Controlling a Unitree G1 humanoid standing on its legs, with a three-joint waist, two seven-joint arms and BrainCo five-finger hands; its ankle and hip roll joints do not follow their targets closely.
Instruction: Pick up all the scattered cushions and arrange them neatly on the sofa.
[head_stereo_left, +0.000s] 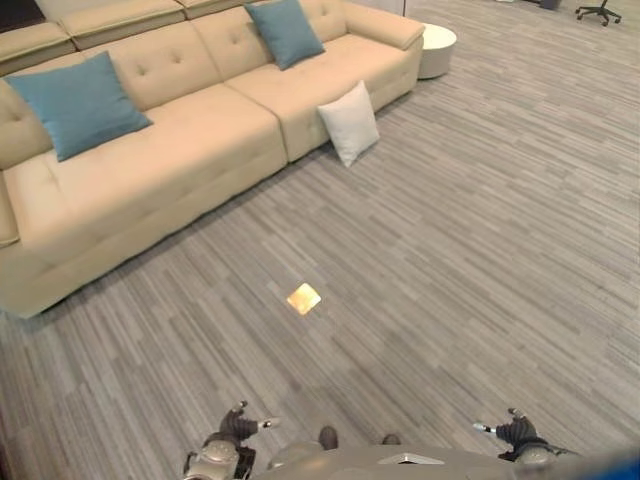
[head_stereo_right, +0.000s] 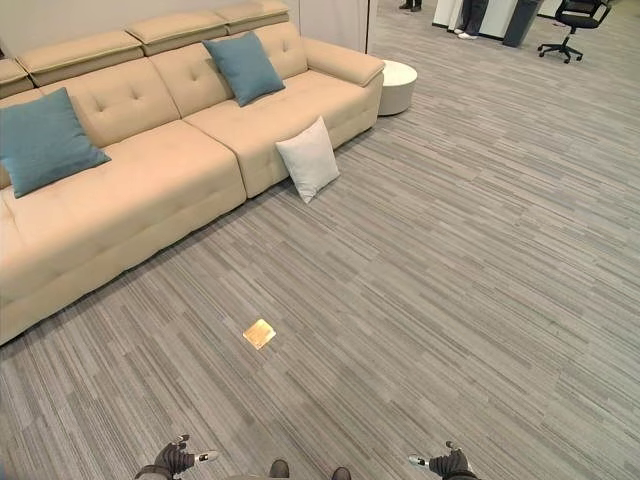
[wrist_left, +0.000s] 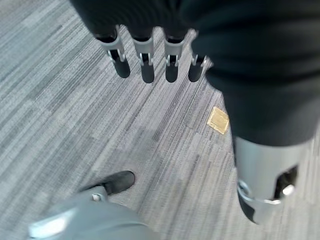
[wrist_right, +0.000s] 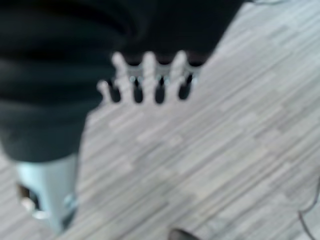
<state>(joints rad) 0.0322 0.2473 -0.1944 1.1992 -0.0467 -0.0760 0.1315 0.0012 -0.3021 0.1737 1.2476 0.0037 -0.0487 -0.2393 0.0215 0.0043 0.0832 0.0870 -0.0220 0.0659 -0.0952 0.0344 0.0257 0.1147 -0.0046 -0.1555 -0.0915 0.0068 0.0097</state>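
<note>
Still floored: white cushion (head_stereo_left: 349, 122) against sofa (head_stereo_left: 180, 160)

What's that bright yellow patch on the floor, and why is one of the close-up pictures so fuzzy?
In the left eye view the floor plate glares bright yellow, seemingly catching overhead light; the white cushion leaning against the sofa looks evenly lit. The left wrist view shows the left hand sharply. The right wrist view is blurred: the right hand and floor look soft, perhaps from motion or focus.
</note>
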